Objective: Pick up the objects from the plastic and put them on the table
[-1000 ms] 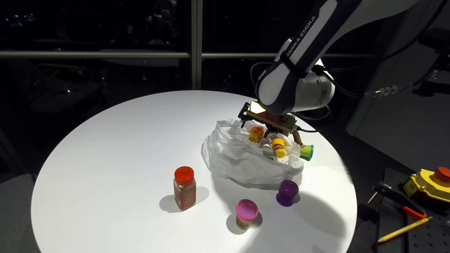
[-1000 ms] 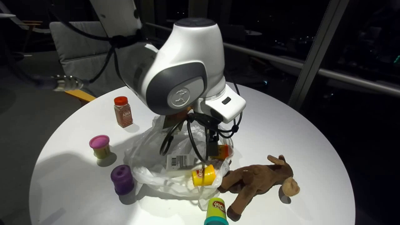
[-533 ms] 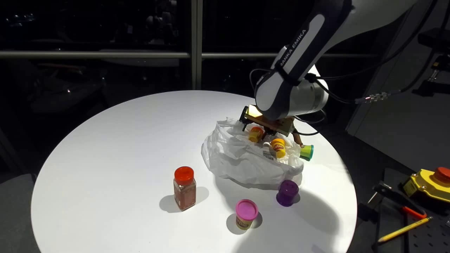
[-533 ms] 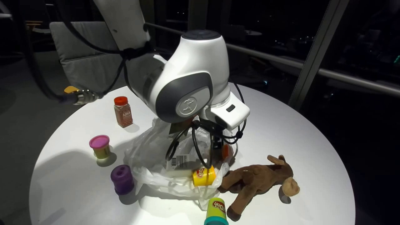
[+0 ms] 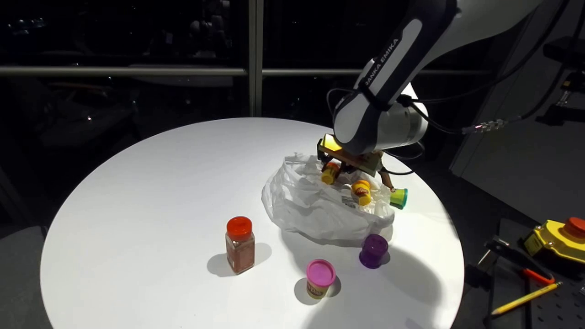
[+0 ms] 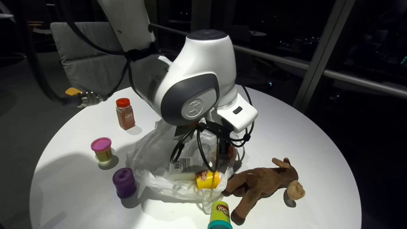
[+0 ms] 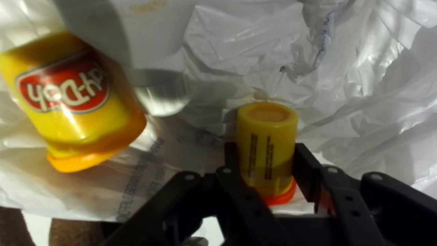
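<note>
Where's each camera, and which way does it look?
An exterior view: beside the table, looking across it; arm enters top right.
An exterior view: near the green tub, looking down; arm top centre.
Wrist view: on the arm, facing the plastic bag; tool closed on a red-lidded yellow tub.
Both exterior views share the red-lidded jar.

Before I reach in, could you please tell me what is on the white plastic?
On the plastic lie an orange-lidded yellow tub and a white barcoded item; the gripper holds a red-lidded yellow tub there. Anything under its folds is covered and cannot be seen.
</note>
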Available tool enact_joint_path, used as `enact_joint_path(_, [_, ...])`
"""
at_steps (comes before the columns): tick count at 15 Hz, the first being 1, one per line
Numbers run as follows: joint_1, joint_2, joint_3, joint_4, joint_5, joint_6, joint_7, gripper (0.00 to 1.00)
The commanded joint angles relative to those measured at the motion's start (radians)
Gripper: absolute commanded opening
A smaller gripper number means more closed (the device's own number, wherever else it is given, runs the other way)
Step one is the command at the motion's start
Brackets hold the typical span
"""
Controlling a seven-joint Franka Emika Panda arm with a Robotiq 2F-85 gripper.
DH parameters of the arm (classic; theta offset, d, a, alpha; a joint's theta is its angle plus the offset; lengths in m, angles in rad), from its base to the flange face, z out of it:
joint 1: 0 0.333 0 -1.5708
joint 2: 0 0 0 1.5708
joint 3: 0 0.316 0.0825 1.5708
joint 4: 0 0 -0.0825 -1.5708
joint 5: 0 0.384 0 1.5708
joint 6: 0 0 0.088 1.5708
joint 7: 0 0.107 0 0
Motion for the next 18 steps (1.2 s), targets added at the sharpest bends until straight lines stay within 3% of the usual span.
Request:
enact_joint_path(1, [0.049,-0.091,-0.020,-0.111,0.011,0.060,-0.010,0.19])
enact_joint_path(4, [0.144,-0.204,-0.046,-0.270,0.036,0.200,-0.014,0.19])
enact_joint_path(6, [0.250,-0.258,-0.100,-0.353,0.047,0.273,-0.002,0.19])
enact_joint_path(10, [0.480,-0.394,-0.188,-0.482,0.080,0.260,-0.049,0.19])
enact_joint_path(15, [0.668,-0.487,-0.140,-0.527,0.047,0.284,-0.063,0.19])
enact_joint_path(18, [0.716,-0.469,-0.096,-0.495,0.025,0.242,-0.060,0.19])
